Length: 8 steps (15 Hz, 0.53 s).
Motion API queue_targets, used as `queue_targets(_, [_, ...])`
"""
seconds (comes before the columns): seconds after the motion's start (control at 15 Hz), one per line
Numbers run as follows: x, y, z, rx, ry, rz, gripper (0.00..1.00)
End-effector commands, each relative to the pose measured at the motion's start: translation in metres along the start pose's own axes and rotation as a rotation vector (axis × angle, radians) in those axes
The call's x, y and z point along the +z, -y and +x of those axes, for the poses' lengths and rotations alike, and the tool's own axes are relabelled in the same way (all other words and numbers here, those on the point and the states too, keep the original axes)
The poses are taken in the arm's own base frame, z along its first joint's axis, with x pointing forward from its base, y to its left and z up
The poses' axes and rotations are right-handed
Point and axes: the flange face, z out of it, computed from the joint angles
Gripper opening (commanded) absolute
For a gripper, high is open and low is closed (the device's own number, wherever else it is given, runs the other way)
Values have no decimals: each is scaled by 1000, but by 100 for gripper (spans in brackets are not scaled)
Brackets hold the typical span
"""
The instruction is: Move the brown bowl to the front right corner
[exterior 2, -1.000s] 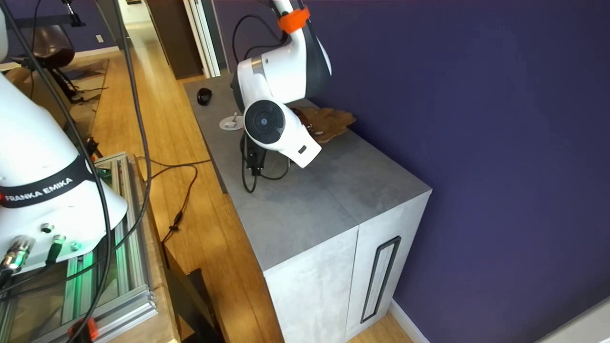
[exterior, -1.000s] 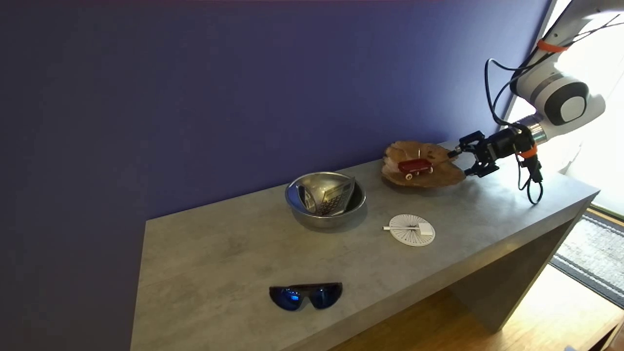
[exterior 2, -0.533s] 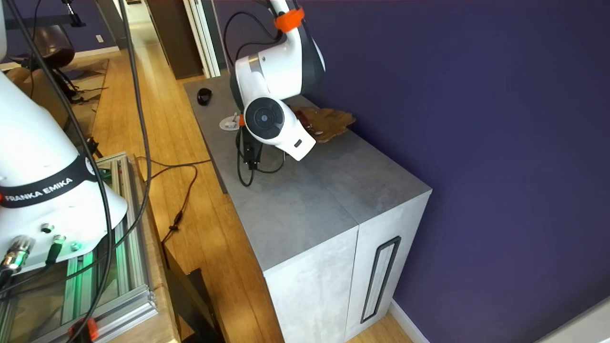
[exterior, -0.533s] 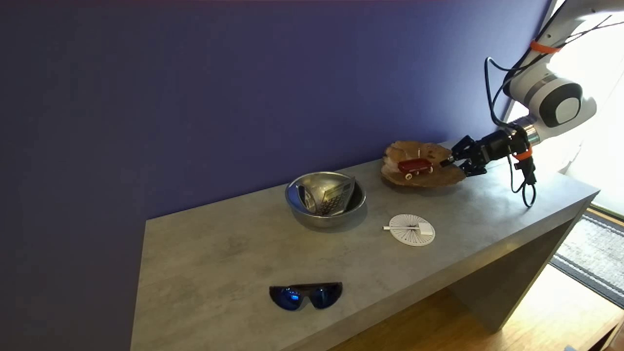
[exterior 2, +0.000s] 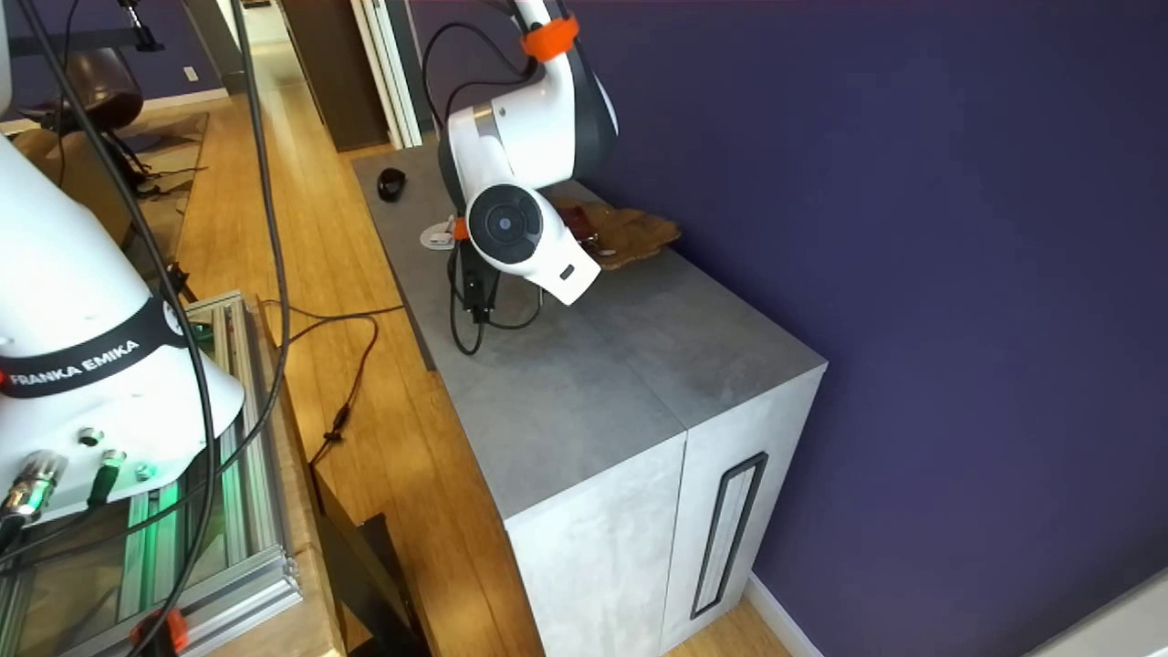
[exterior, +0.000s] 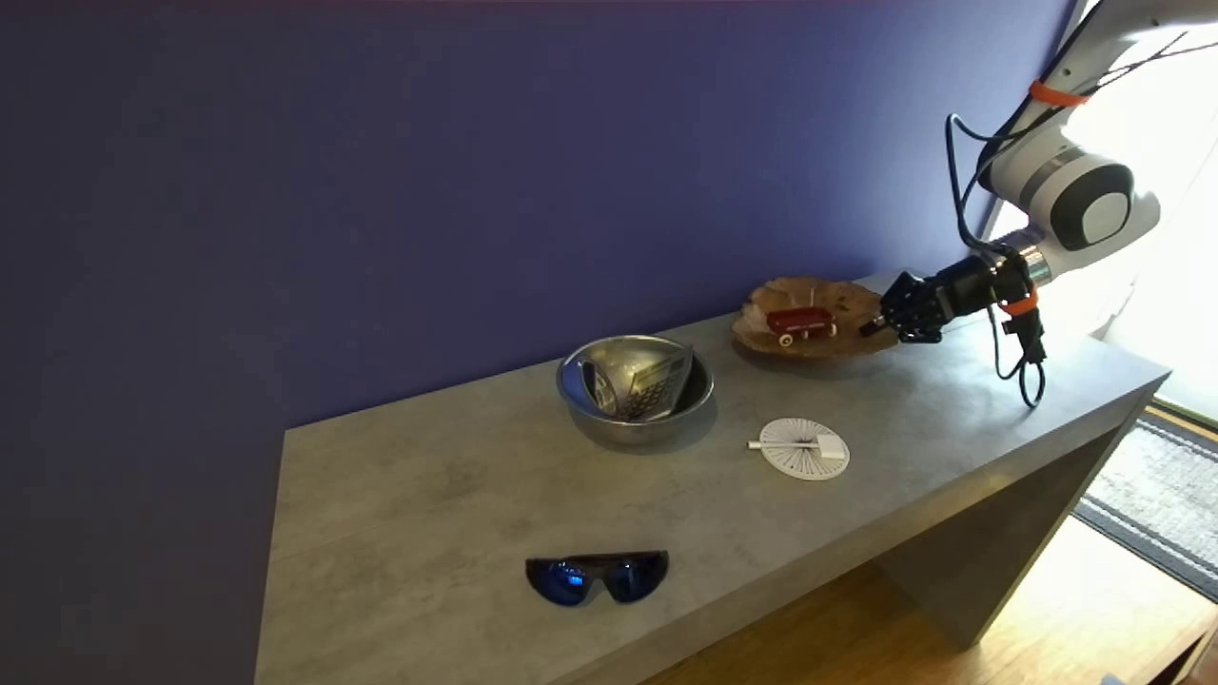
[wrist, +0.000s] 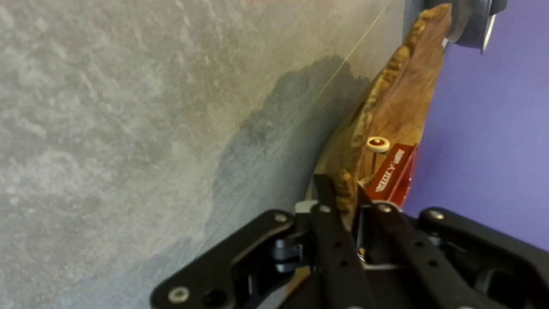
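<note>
The brown bowl (exterior: 850, 303), a shallow wooden dish with a wavy rim, sits near the purple wall. A small red toy wagon (exterior: 801, 322) rests inside it. At the bowl's right-hand edge in that exterior view is my gripper (exterior: 886, 323). In the wrist view the gripper (wrist: 343, 189) is shut on the rim of the bowl (wrist: 407, 98), one finger on either side. My arm hides the gripper and part of the bowl (exterior 2: 639, 235) in an exterior view. The front right corner (exterior 2: 516, 500) of the grey table shows there, nearer the camera than the bowl.
A steel bowl (exterior: 633, 433) holding a grater (exterior: 661, 385) stands left of the brown bowl. In front are a white round fan (exterior: 795, 461) and dark sunglasses (exterior: 598, 578). The purple wall (exterior: 476, 190) runs along the back of the table (exterior: 428, 533).
My gripper has moved left toward the bowl's edge and shut on its rim. The bowl, with the wagon in it, has shifted slightly left in an exterior view.
</note>
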Motion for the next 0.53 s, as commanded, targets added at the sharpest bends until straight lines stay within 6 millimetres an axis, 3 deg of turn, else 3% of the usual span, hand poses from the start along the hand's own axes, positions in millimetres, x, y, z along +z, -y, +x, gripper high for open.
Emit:
queue_targets(0.0, [-12,5,6,-11,0,69,3])
queue_targets(0.27, [-55,5,9,-41,-41,140,3])
queue_targets(0.47, [-101,-14,4,-71,-37,106,3])
